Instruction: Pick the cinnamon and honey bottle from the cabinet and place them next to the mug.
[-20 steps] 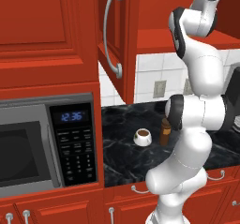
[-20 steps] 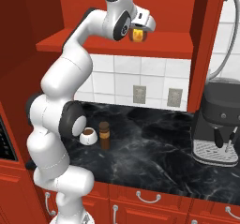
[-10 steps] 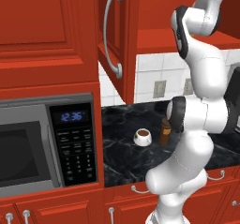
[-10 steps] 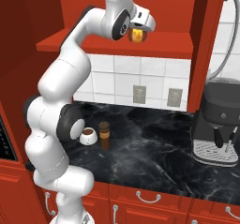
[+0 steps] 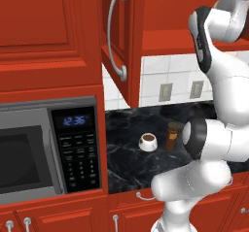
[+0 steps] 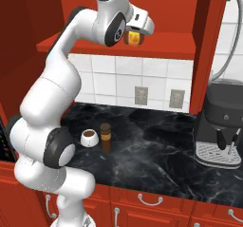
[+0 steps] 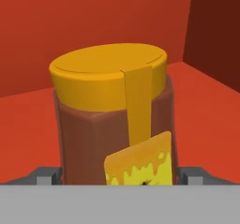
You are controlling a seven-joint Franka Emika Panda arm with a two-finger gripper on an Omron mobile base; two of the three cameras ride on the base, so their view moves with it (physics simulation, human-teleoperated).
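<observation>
Gripper (image 6: 136,33) raised at cabinet (image 6: 118,50) shelf, honey bottle (image 6: 135,37) between its fingers. On counter (image 6: 156,159): mug (image 6: 88,137) just left of cinnamon (image 6: 106,137). Coffee machine (image 6: 223,126) far right.

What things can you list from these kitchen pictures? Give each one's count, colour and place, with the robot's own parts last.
honey bottle: one, amber with orange top, on the cabinet shelf.
cabinet: one, red, door open, on the wall.
cinnamon: one, dark brown, on the counter beside the mug.
mug: one, white, on the black counter.
microwave: one, grey, left.
coffee machine: one, dark grey, right.
wall sockets: two, grey, on the white tiles.
gripper: one, white, jaws closed on the honey bottle.
</observation>
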